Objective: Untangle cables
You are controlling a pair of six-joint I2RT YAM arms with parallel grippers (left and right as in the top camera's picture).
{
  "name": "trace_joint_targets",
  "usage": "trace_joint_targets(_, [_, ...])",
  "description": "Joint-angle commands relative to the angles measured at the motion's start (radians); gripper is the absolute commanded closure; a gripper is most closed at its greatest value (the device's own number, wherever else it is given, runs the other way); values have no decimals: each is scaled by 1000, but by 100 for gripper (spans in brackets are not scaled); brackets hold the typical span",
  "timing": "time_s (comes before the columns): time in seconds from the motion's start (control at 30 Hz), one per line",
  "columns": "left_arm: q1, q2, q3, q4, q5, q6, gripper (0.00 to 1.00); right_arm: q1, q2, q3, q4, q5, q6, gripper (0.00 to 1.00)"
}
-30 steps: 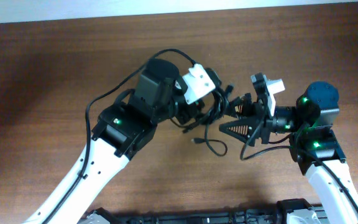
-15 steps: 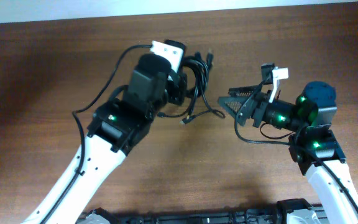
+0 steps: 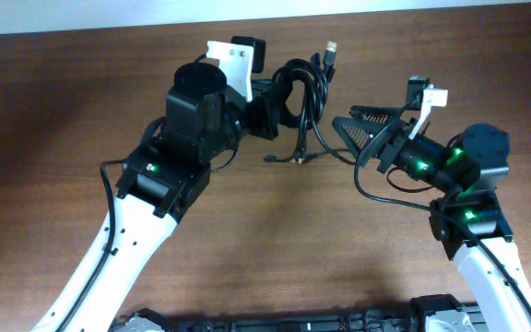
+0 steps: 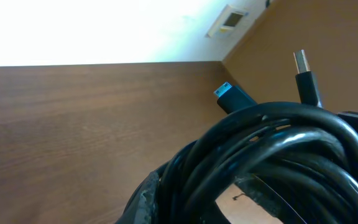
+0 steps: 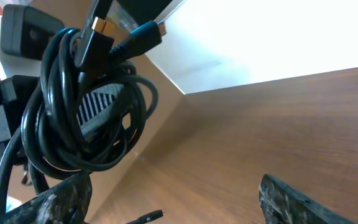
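The cables (image 3: 300,90) are a bundle of black loops, lifted off the table in my left gripper (image 3: 273,109), which is shut on the bundle's left side. Two plug ends (image 3: 329,52) stick out at the top and loose ends (image 3: 295,157) hang down toward the wood. In the left wrist view the cables (image 4: 272,155) fill the lower right, with a metal-tipped plug (image 4: 302,66) above them. My right gripper (image 3: 350,138) is open, just right of the bundle and apart from it. In the right wrist view its fingers (image 5: 59,200) stand wide with table and a loose cable end between them; the cables (image 5: 79,115) hang at upper left.
The brown wooden table (image 3: 53,111) ends at a pale strip (image 3: 109,14) along the far side. A dark frame (image 3: 293,323) runs along the near edge. My right arm's own black wire (image 3: 390,195) loops below its gripper.
My left arm has carried the bundle up and toward the far edge. My right gripper has moved toward the far edge too, its jaws wide.
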Motion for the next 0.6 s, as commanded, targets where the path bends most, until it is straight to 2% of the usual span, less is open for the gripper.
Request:
trace_joint_targets(0.0, [3, -2, 8, 18, 76, -20, 100, 1, -9, 13, 6, -77, 1, 16])
trace_joint_targets(0.13, [3, -2, 8, 36, 102, -20, 100, 1, -9, 13, 24, -161, -43, 16])
trace_joint_targets(0.57, [-29, 11, 8, 82, 137, -19, 100, 1, -9, 13, 112, -285, -44, 17])
